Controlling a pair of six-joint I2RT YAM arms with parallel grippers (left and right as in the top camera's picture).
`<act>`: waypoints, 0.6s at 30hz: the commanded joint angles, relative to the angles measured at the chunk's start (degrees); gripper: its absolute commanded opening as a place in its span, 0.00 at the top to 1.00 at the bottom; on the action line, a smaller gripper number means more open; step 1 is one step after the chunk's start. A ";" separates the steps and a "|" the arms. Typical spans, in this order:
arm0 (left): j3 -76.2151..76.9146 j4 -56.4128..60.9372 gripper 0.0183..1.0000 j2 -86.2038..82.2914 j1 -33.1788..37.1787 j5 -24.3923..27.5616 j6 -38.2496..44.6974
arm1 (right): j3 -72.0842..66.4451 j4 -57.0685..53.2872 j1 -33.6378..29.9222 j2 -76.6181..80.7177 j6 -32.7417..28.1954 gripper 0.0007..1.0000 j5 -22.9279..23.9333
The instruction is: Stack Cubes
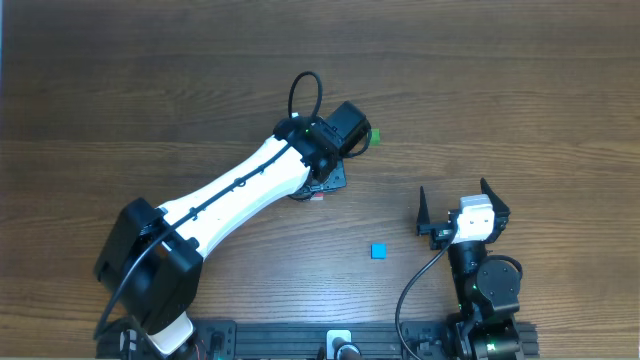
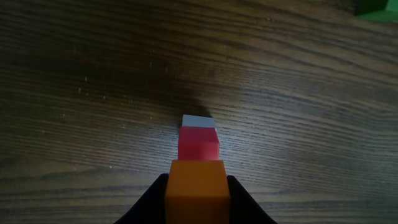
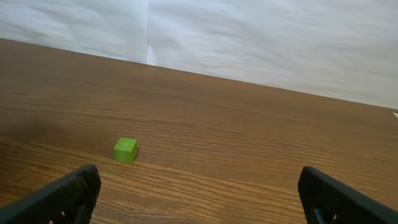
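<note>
Upper cube (image 2: 197, 186) over lower cube (image 2: 199, 144)

Blue cube (image 1: 378, 251) near right claw (image 1: 453, 187), fingers spread.

Dark wood-grain table (image 1: 150, 80); white wall (image 3: 267, 37) behind far edge.

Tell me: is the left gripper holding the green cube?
No, the left gripper grips an orange cube; the green cube sits apart.
</note>
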 commanded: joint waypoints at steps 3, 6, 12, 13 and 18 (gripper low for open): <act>1.38 -0.24 0.98 0.81 -0.24 0.15 -0.83 | -0.52 0.15 0.24 -0.46 0.11 0.01 -0.46; 1.38 -0.28 0.98 1.40 -0.24 0.15 -0.83 | -0.52 0.15 0.24 -0.46 0.11 0.01 -0.46; 1.38 -0.61 0.98 2.69 -0.24 0.15 -0.83 | -0.52 0.15 0.24 -0.46 0.11 0.01 -0.46; 1.38 -0.66 0.98 2.91 -0.24 0.15 -0.83 | -0.52 0.15 0.24 -0.46 0.11 0.01 -0.46; 1.38 -0.66 0.98 3.10 -0.24 0.20 -0.83 | -0.52 0.15 0.24 -0.46 0.11 0.01 -0.46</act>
